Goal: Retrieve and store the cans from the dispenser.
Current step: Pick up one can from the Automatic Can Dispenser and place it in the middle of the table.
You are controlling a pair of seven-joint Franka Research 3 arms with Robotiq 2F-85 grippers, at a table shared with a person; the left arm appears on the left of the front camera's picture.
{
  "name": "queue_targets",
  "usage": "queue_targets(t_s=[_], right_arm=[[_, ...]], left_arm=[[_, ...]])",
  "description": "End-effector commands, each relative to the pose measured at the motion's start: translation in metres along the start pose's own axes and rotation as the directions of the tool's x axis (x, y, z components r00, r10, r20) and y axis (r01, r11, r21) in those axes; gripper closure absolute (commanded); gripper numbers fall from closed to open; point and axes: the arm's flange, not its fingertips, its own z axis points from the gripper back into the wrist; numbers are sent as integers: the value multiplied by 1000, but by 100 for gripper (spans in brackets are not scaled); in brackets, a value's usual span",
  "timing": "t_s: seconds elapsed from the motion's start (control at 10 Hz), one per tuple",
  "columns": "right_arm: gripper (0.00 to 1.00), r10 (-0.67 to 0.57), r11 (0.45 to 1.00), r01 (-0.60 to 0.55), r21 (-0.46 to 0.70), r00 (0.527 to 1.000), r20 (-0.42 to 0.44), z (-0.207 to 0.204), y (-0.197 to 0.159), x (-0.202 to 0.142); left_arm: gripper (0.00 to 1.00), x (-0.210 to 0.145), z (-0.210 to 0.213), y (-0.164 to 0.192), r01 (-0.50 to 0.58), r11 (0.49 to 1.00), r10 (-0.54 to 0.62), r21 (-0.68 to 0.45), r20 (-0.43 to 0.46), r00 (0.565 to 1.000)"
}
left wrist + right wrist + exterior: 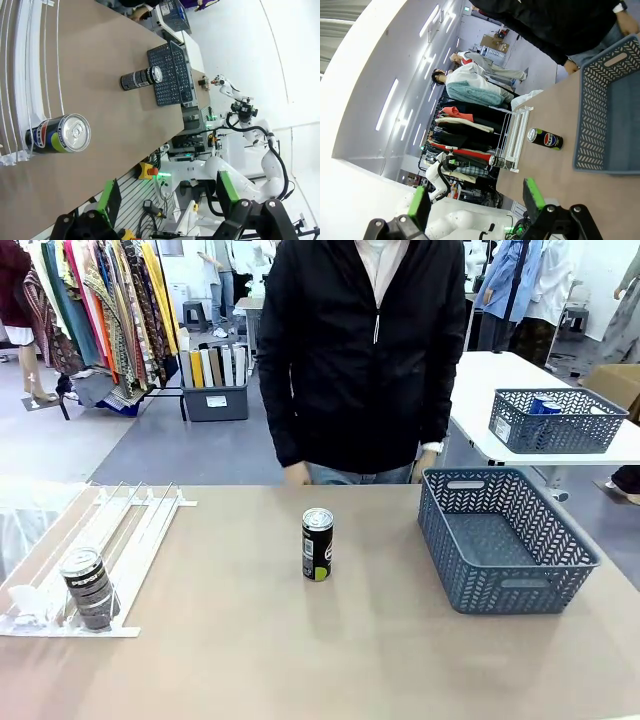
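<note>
The white dispenser point(130, 530) lies at the table's left, with a dark can point(88, 588) standing against its near stops. A second dark can point(317, 544) stands upright mid-table. In the left wrist view my left gripper point(167, 192) is open and empty, off the table edge and apart from the dispenser's can point(60, 134); the mid-table can point(142, 77) lies beyond. My right gripper point(475, 200) is also open and empty, back from the table, looking at the mid-table can point(545, 138) and the dispenser point(515, 135).
A dark grey lattice basket point(505, 580) sits at the table's right, nothing in it. A person in a black jacket stands at the far edge, hands point(428, 460) hanging by the table. A similar basket point(555, 425) stands on a white table behind.
</note>
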Motion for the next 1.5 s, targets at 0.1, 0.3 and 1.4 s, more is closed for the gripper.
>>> queue_targets(t_s=[0.1,0.3,1.4], right_arm=[[0,20,999,-20,24,1000,14,-2,3,2],[0,20,999,-20,24,1000,14,-2,3,2],[0,20,999,-20,24,1000,14,-2,3,2]], left_arm=[[0,0,0,-1,9,1000,-9,-11,1,1000],[0,-2,-14,-14,102,989,-101,111,-11,995],[0,6,-158,-84,395,284,-88,874,-386,918]])
